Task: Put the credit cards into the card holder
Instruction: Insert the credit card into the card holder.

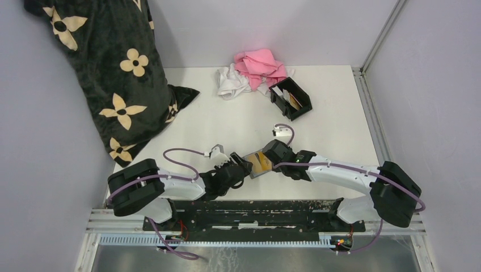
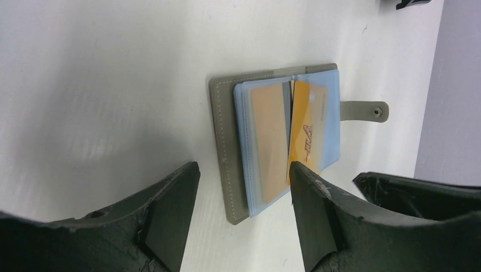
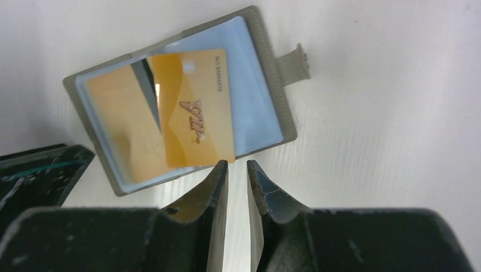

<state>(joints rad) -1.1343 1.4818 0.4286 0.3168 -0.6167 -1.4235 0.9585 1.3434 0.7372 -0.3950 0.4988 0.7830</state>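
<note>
step in hand: putting the orange card point(image 3: 195, 116) into the open wallet point(image 2: 218, 130) near the arms. left gripper point(image 2: 243, 170) gapes above it. right gripper point(image 3: 237, 164) stands narrowly apart at the card's corner, gripping nothing. we advise pinching that corner, then pushing it into the wallet.

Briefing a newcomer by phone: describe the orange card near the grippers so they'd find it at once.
At the near middle of the white table, a grey wallet lies open. The card sits askew on top, glossy orange with raised lettering, unlike the paler tan card sleeved beside it.
</note>
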